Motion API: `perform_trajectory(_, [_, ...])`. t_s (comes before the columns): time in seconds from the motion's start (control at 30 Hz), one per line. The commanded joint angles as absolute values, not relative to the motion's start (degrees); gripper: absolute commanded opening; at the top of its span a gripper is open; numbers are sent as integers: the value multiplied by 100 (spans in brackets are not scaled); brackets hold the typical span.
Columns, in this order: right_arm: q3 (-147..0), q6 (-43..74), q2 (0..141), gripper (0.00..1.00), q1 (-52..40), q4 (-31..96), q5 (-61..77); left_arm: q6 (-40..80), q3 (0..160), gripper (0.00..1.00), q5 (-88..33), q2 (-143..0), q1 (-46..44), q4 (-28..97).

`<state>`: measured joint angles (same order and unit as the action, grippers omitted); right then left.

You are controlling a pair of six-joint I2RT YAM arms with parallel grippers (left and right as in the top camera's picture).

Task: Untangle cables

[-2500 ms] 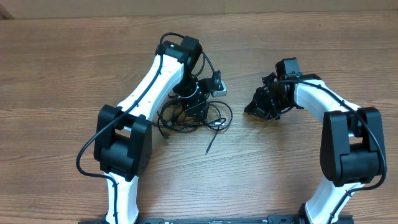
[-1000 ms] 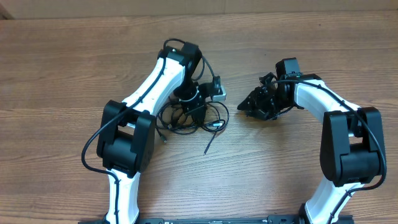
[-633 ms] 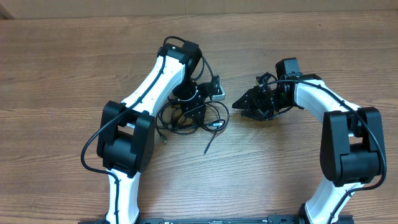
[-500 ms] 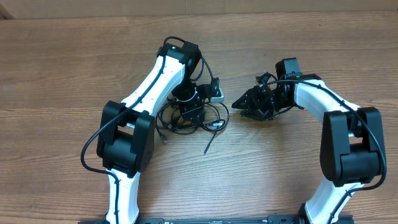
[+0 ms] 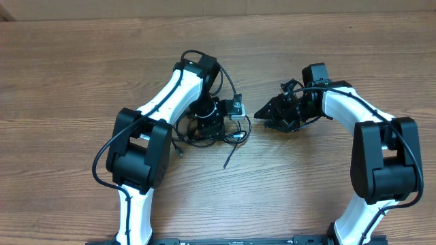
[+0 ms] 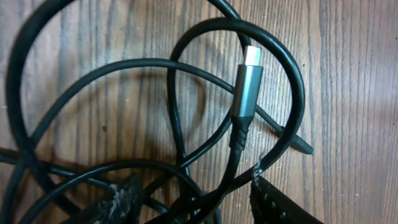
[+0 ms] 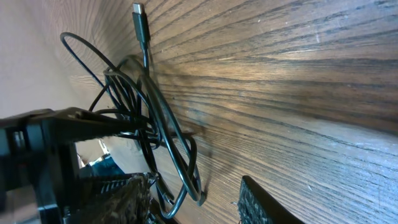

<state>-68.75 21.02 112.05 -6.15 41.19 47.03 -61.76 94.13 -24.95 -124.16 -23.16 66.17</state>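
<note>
The cables (image 5: 204,133) are lying in one tangled heap on the table (image 5: 68,68), directly under the left hand (image 6: 196,200) and just ahead of the right hand (image 7: 193,194).

Left hand: fingers are standing apart, hovering low over the heap. Several strands are running through the gap between them, but nothing is clamped. A grey plug (image 6: 244,90) is lying just beyond its fingertips, its cord bending back towards the hand and passing over at least one loop.

Right hand: fingers are also standing apart and holding nothing. It is pointing sideways at the heap. The nearest loop is sitting just off its fingertips; I cannot tell whether it is touching. A second plug (image 7: 140,25) is lying further out from this hand, on a straight run of cord that is leaving the heap.

Judgement: the step in hand is choosing a strand to grip before any pulling.

- The left hand should be closing on one cord only, ideally the one just behind the grey plug. Taking two crossing strands together would be tightening the tangle.
- The plug end should be going back out over the loop it is lying on, along the cord's own line, not lifted straight up.
- The right hand should be pinning or holding a different loop on its own side, so the heap is not dragging along.
- Pull slowly; the cords are thin and springy, and loops are likely to be snagging on the plug.
</note>
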Motion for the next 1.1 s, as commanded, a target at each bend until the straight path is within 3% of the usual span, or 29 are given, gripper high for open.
perform_trajectory(0.0, [-6860,2104,11222,45,-652,4097,4600,-6337,9389,55,-2687,-12484,-2316,6613])
perform_trajectory(0.93, [-6860,2102,11222,51,-652,4097,4589,-6259,9037,55,-2989,-12484,-2331,6381])
perform_trajectory(1.07, [-6860,2102,11222,51,-652,4097,4589,-6254,9019,40,-3004,-12481,-2331,6270])
